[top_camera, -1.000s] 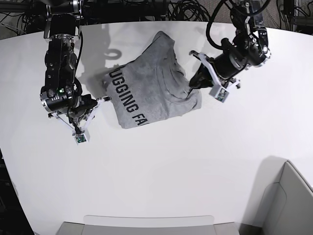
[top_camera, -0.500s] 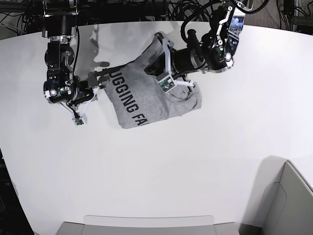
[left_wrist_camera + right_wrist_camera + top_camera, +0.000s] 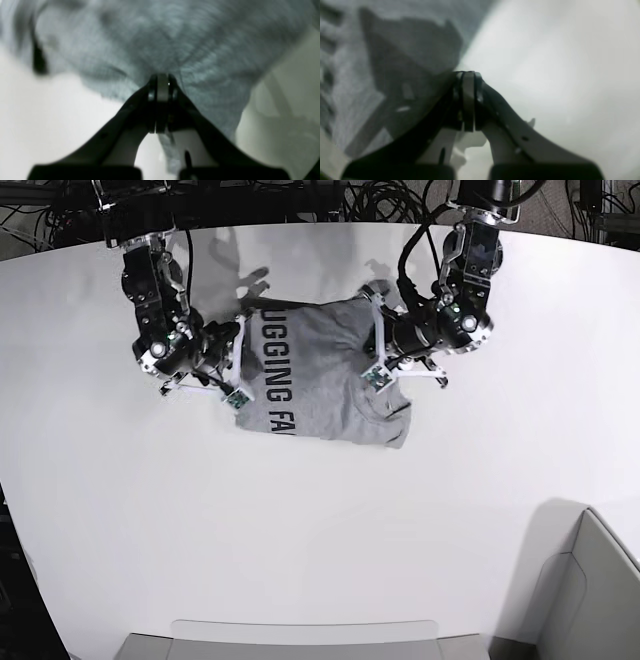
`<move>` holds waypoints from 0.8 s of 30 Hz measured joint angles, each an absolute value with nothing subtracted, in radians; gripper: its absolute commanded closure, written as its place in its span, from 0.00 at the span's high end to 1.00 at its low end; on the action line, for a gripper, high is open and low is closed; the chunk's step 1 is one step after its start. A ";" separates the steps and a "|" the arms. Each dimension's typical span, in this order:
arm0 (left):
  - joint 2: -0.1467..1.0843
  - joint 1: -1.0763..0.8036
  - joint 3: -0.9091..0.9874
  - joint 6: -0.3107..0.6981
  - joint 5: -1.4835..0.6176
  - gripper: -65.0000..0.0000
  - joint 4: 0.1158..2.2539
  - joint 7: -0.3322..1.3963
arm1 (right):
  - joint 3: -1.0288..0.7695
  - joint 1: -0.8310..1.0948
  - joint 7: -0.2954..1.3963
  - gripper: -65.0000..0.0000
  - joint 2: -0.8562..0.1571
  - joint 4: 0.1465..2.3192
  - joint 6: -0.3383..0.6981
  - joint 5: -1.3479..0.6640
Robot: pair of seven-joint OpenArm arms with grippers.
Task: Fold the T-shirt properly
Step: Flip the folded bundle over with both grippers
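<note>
The heather-grey T-shirt point(image 3: 320, 370) lies bunched on the white table point(image 3: 300, 520), its black lettering running down its left part. My left gripper point(image 3: 372, 335) is at the shirt's right side. In the left wrist view it point(image 3: 162, 80) is shut, with creases in the grey cloth point(image 3: 175, 37) spreading from the tips. At the shirt's left edge is my right gripper point(image 3: 240, 350). The right wrist view shows it point(image 3: 468, 75) shut, with the cloth's edge point(image 3: 345, 62) meeting its tips and bare table to the right.
A grey bin point(image 3: 590, 590) stands at the lower right corner. A pale tray point(image 3: 300, 640) sits at the near edge. Cables point(image 3: 330, 200) run along the back behind both arms.
Both arms have swung in toward the shirt, the right one also toward the back. The shirt has turned and been pushed together, so the lettering now runs straight down. The left gripper has closed fully.
</note>
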State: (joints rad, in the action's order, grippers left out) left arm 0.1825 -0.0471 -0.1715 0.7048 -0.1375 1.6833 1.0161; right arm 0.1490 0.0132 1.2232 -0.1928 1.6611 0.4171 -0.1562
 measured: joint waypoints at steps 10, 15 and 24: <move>0.145 0.139 -0.059 0.696 -0.106 0.00 1.669 1.039 | 0.365 0.052 1.172 0.00 -0.148 1.773 0.430 -0.157; 0.110 0.210 -0.116 0.702 -0.117 0.00 1.568 1.039 | 0.356 0.108 1.171 0.00 -0.167 1.894 0.430 -0.159; 0.111 0.075 -0.113 0.697 -0.110 0.00 1.812 1.047 | -0.040 0.157 1.177 0.00 -0.149 2.032 0.430 -0.105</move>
State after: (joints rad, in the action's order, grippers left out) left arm 0.1112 0.0746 -0.1127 0.6968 -0.1097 1.8118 1.0470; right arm -0.0402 0.1570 1.1770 -0.1486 2.0315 0.4301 -0.1051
